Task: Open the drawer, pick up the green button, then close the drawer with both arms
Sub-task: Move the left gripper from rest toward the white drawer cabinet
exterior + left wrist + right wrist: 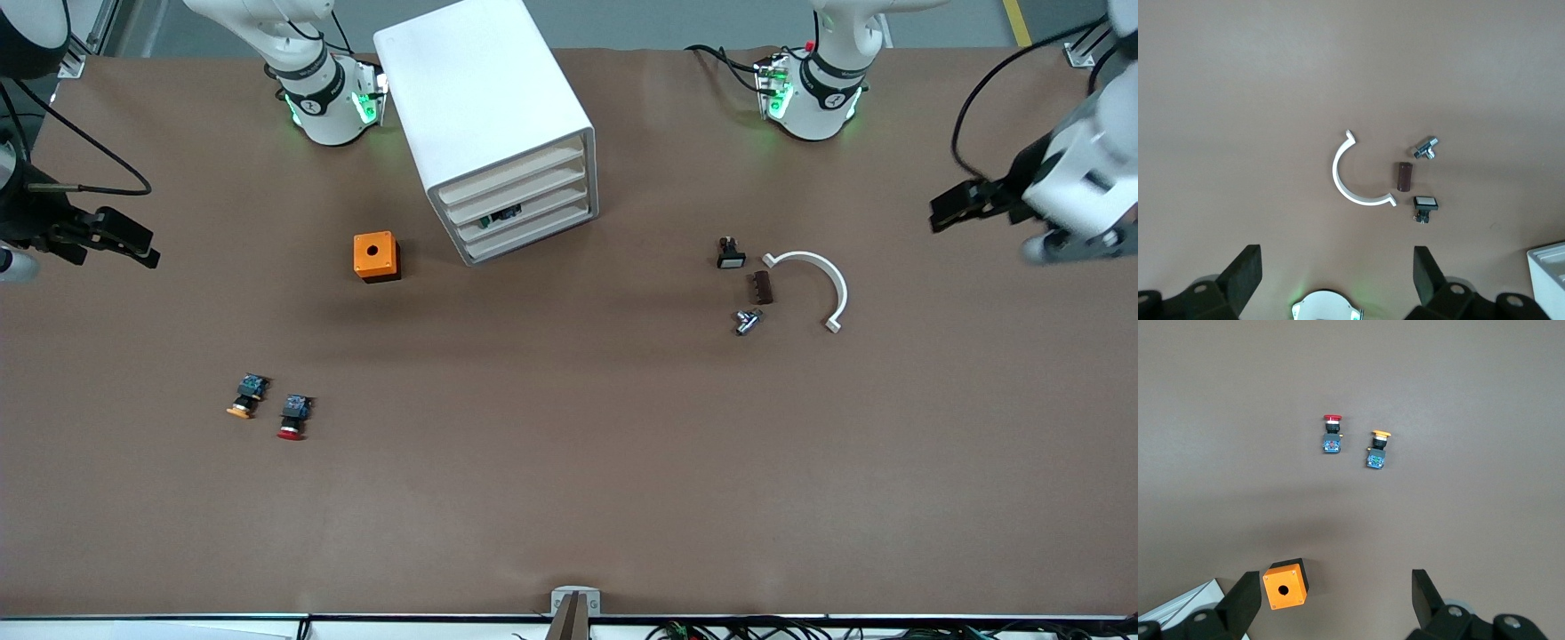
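Nothing of the task looks done yet. The cabinet (pixel 498 124) stands between the two arm bases, turned at an angle, and all four drawers sit flush in its front. The drawer (pixel 524 216), third from the top, is shut. Something dark with a hint of green shows in the gap at its front (pixel 502 216); it may be the button, but it is too small to be sure. So the opening, the taking of the button and the closing all appear to be left.

The left gripper (pixel 956 206) hangs above the desk (pixel 569 480) at the left arm's end, well apart from the cabinet. In the left wrist view its fingers (pixel 1245 277) are spread wide, holding and touching nothing. Below it lie a white curved clip (pixel 1355 177), a small brown block (pixel 1405 177), a metal fitting (pixel 1427 148) and a white-faced switch (pixel 1425 205).

The right gripper (pixel 111 236) hangs over the right arm's end of the desk, likewise well away from the cabinet. Its fingers (pixel 1248 603) are also spread wide and empty. Under it are an orange box (pixel 1285 585) with a round hole, beside the cabinet, and nearer the front camera a red-capped button (pixel 1332 433) and an orange-capped button (pixel 1378 448), just beside each other.
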{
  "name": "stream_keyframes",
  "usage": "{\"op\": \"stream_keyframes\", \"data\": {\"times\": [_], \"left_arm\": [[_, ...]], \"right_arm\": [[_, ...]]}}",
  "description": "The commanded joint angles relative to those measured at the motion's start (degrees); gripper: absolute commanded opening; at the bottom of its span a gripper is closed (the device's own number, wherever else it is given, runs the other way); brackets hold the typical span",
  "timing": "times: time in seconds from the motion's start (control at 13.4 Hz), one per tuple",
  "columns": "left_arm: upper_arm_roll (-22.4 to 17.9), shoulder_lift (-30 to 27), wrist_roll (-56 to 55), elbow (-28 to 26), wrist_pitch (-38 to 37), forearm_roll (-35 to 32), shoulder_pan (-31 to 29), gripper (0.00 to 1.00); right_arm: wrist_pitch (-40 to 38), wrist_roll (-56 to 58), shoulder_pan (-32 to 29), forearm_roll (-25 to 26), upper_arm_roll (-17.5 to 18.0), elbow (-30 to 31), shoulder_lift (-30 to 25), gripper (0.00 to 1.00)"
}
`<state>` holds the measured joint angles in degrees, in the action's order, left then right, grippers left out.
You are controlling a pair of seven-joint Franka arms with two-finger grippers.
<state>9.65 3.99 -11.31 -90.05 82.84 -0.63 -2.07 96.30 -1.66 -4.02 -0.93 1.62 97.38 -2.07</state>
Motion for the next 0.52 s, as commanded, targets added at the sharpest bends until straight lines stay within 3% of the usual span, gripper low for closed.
{"op": "stream_keyframes", "data": {"times": [0.0,0.45], "left_arm": [[0.3,8.3,-1.8,2.2,-0.8,2.0,2.1,1.0],[0.3,20.2,-30.9,5.3,-0.6,4.3,11.4,1.0]], "right_arm": [[0.6,-1.0,-0.1,0.9,0.2,1.4,-1.4,1.0],[1.1,-0.9,-0.1,0.8,0.3,1.1,-1.0,1.0]]}}
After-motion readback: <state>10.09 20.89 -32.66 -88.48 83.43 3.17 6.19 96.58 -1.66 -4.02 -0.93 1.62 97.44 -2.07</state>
